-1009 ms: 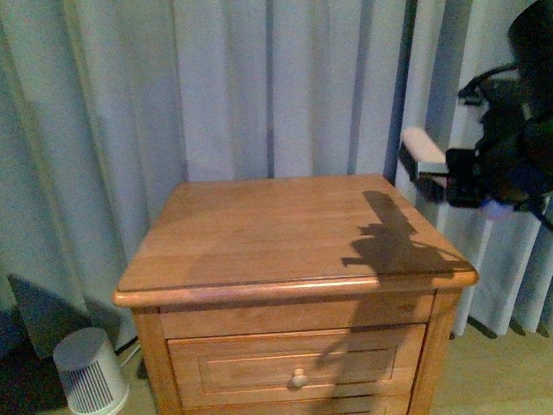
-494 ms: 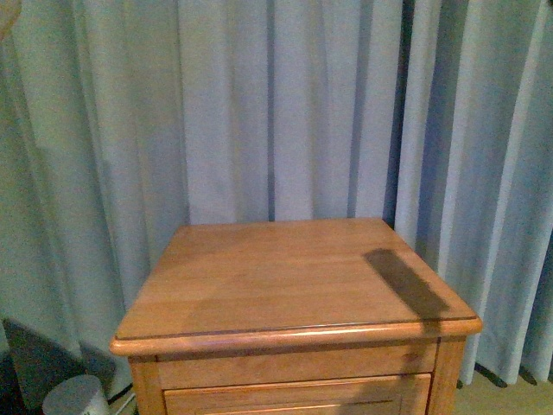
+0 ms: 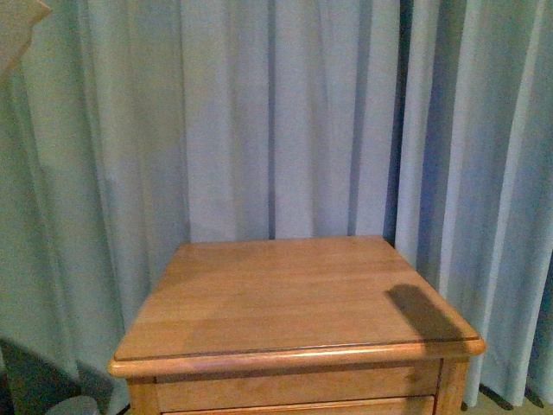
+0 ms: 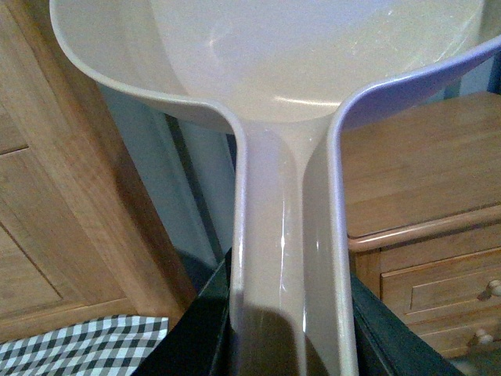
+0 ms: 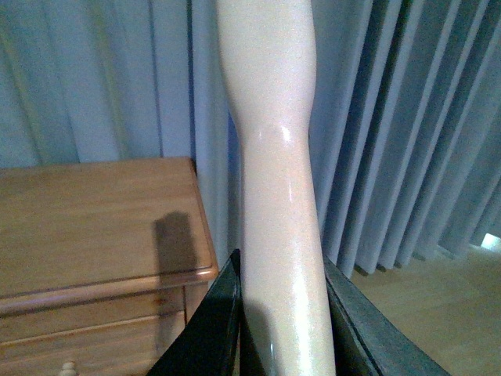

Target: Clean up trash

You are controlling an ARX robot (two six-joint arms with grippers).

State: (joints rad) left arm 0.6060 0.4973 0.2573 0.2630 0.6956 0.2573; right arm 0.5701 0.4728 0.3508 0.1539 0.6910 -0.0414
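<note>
Beige dustpan (image 4: 313, 63) clamped in left claw (image 4: 286, 317); right claw (image 5: 280, 313) clamped on cream handle (image 5: 270, 117); wooden nightstand (image 3: 285, 294) ahead.

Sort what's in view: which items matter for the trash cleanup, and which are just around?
Belongs to the job:
- dustpan, clamped in the left gripper
- cream handle, clamped in the right gripper; its head is out of view
- trash: not visible in any view

Just around:
- nightstand
- curtains
- checked fabric
</note>
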